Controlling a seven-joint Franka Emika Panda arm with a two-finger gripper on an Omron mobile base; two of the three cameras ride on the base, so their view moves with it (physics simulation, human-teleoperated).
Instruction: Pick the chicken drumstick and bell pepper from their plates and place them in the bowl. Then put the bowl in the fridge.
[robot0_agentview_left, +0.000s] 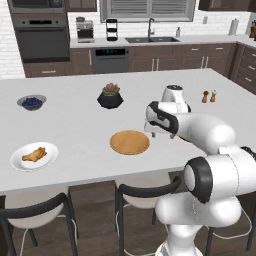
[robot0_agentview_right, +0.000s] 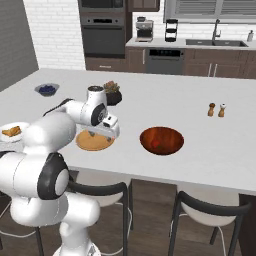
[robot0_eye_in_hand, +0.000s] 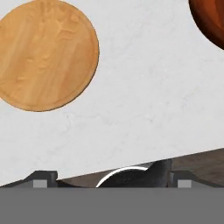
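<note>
Gripper (robot0_agentview_right: 111, 131) hangs wide apart, empty, over the wooden plate's (robot0_agentview_left: 129, 142) edge. Pepper (robot0_agentview_right: 156, 143) is in the bowl (robot0_agentview_right: 172, 146). Drumstick (robot0_agentview_left: 34, 154) lies at nine o'clock on the white plate (robot0_agentview_left: 48, 159), long axis roughly crosswise.

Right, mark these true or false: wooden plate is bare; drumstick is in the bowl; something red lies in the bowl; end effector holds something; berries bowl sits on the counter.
1. The round tan wooden plate is bare: true.
2. The golden fried chicken drumstick lies in the bowl: false, it lies on the glossy white plate.
3. Something red lies in the glossy reddish-brown bowl: true.
4. The end effector holds something: false, it is open.
5. The small grey-blue bowl of dark berries sits on the counter: true.
</note>
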